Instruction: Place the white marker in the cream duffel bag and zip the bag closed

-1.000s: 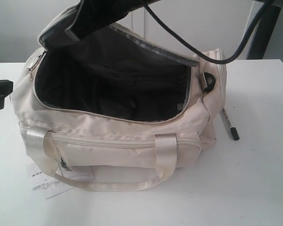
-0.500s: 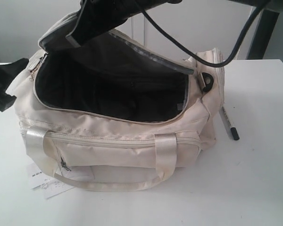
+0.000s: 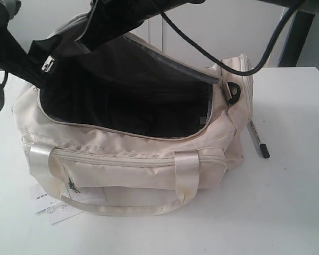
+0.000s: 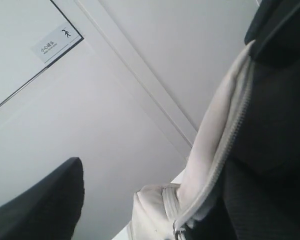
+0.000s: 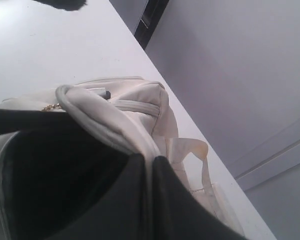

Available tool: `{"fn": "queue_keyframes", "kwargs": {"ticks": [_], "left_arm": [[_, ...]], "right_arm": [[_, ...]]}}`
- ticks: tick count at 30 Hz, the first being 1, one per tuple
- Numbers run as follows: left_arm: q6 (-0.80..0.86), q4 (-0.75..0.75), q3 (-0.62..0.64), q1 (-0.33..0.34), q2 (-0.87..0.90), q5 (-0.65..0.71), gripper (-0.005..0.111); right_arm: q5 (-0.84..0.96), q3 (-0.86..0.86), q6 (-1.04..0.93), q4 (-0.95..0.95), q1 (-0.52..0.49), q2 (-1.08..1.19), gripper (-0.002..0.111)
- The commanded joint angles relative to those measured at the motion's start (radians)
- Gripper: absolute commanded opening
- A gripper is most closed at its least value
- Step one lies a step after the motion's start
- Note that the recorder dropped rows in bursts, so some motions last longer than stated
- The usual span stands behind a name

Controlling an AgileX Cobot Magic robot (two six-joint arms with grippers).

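Observation:
The cream duffel bag [image 3: 133,159] lies on the white table with its top wide open, showing its dark lining. My right gripper [image 3: 87,36] is shut on the edge of the bag's top flap [image 5: 115,127] and holds it raised. My left gripper [image 3: 45,64] hangs open at the bag's left end, over the zipper edge [image 4: 225,145]; one finger [image 4: 45,205] shows well clear of the fabric. The white marker [image 3: 257,139] lies on the table just right of the bag, black cap toward the front, with neither gripper near it.
A white paper tag [image 3: 49,206] sticks out from under the bag's front left corner. A black cable [image 3: 212,53] loops from the right arm over the bag's right end, above a black D-ring [image 3: 235,91]. A dark post [image 3: 297,37] stands at the back right.
My left arm has risen from low at the left table edge to the bag's left end by the zipper. The right gripper, raised flap and marker have stayed put.

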Motion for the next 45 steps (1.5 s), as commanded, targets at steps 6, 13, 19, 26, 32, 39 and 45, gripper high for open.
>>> {"fn": "queue_keyframes", "kwargs": {"ticks": [6,13,19,26,32,39,45], "left_arm": [[-0.077,0.073,-0.09,-0.004,0.133,-0.019,0.077],[-0.087,0.073,-0.111,-0.004,0.156,-0.013,0.041],[-0.085,0.076,-0.111,-0.004,0.156,0.025,0.0],[-0.087,0.073,-0.111,-0.004,0.156,0.043,0.0],[-0.087,0.073,-0.111,-0.004,0.156,0.087,0.0],[-0.089,0.061,-0.111,-0.004,0.156,0.087,0.0],[-0.089,0.061,-0.111,-0.004,0.156,0.087,0.0]], "right_arm": [[-0.003,0.001,-0.002,0.001,-0.001,-0.003,0.0],[-0.003,0.001,-0.002,0.001,-0.001,-0.003,0.0],[-0.003,0.001,0.003,0.001,-0.001,-0.003,0.005],[0.04,0.001,0.066,0.001,-0.001,-0.015,0.045],[0.196,0.001,0.213,-0.012,-0.013,-0.048,0.063],[0.406,0.001,0.299,-0.123,-0.018,-0.119,0.063],[0.504,0.001,0.418,-0.264,-0.099,-0.148,0.059]]}}
